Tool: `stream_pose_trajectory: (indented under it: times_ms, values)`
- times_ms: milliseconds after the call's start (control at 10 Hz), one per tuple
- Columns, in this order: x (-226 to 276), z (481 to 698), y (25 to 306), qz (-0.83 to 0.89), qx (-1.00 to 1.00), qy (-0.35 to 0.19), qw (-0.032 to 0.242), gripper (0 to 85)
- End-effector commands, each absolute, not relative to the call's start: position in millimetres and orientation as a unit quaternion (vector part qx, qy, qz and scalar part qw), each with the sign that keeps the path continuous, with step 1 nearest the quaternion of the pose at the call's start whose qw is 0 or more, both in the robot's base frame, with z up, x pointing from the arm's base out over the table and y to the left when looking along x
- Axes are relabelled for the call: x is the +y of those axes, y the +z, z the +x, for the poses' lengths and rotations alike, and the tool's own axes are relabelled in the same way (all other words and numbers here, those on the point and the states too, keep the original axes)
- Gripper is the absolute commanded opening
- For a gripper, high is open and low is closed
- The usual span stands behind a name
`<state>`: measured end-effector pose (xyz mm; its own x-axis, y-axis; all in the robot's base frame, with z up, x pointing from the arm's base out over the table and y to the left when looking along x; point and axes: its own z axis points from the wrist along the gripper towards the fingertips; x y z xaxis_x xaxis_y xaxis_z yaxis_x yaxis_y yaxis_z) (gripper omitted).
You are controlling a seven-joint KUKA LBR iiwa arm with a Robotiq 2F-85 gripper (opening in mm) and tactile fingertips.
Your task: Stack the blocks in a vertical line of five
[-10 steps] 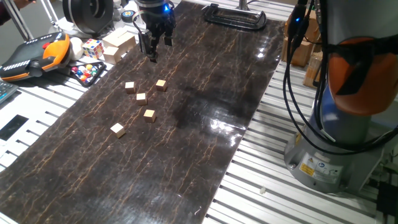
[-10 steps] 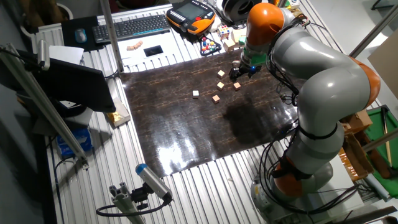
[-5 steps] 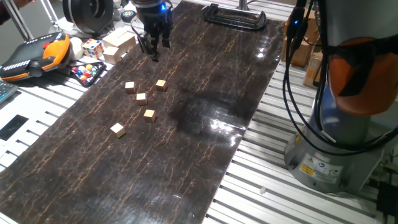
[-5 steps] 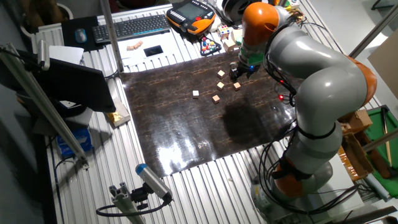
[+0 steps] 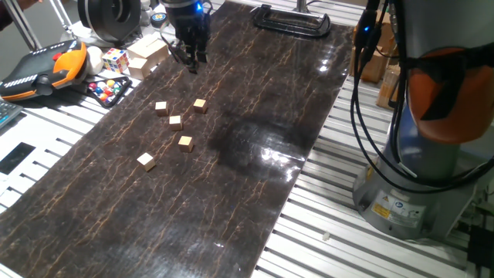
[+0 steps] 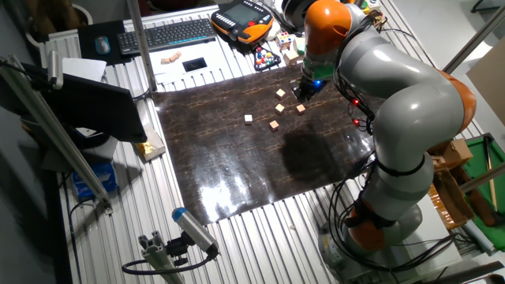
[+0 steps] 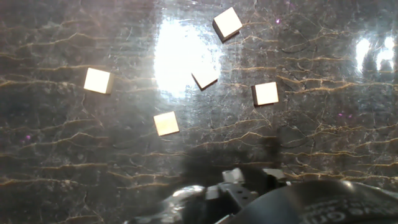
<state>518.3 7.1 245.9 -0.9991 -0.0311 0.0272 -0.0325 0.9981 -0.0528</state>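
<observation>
From one fixed view the five blocks [image 5: 179, 121], small plain pale wooden cubes, lie loose and apart on the dark veined worktop [image 5: 255, 108], none stacked, while the hand [image 5: 190, 55] hangs at the far left edge holding nothing, so I judge the task is at its very start. The other fixed view shows the same scatter just beside the hand [image 6: 301, 92], whose opening I cannot tell. In the hand view all five cubes [image 7: 166, 123] sit on the glossy, glaring surface; the next move calls for descending squarely over one
</observation>
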Motion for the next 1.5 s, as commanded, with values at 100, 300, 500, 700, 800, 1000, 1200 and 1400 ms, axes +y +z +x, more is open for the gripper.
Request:
stream_pose_trajectory:
  times_ms: [100,300,500,700,800,1000,1200,1400]
  values:
    - [6.6,518.6,245.2,0.018,-0.999,0.026,0.012,0.7]
    - [7.7,521.2,242.8,0.022,-1.0,0.021,0.009,0.7]
    - [11.4,528.5,235.5,0.027,-1.0,0.011,0.007,0.7]
    - [24.1,533.8,218.3,0.027,-1.0,0.007,0.0,0.7]
    - [31.0,534.9,210.2,0.031,-0.999,0.008,-0.002,0.7]
    - [40.6,536.6,197.8,0.042,-0.999,0.009,-0.004,0.7]
    - [53.4,538.0,183.5,0.052,-0.999,0.012,-0.005,0.7]
    - [60.4,537.9,169.7,0.059,-0.998,0.012,-0.009,0.7]
